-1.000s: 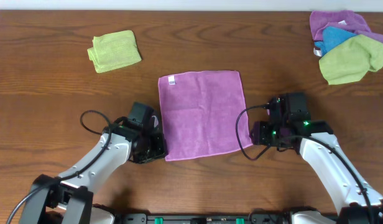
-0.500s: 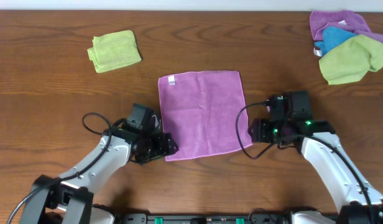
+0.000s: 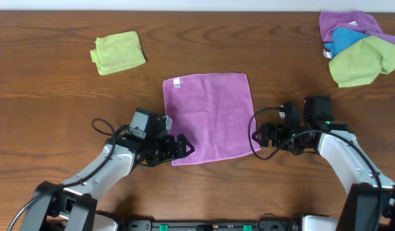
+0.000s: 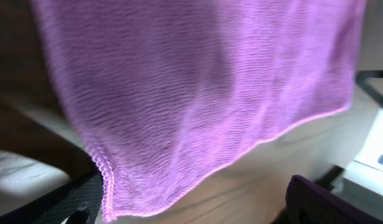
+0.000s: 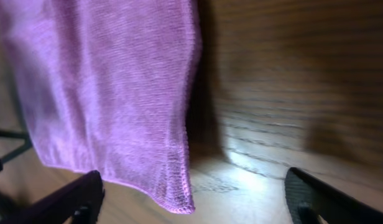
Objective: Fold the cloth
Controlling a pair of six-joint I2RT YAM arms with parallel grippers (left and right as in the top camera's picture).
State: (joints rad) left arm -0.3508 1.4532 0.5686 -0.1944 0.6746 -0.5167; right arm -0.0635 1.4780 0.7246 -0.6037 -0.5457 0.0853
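Observation:
The magenta-purple cloth lies flat and square at the table's middle, its white tag at the far left corner. My left gripper is open at the near left corner. In the left wrist view the cloth fills the frame, and that corner hangs down between the spread fingers, nothing pinched. My right gripper is open at the near right corner. In the right wrist view the cloth ends in a corner between the wide-apart fingers.
A folded lime-green cloth lies at the back left. At the back right is a pile of a lavender-purple cloth, a blue cloth and a lime-green cloth. Bare wood surrounds the magenta cloth.
Both grippers have opened wide. The left one has slid right onto the cloth's near left corner. The right one has turned and come in at the near right corner.

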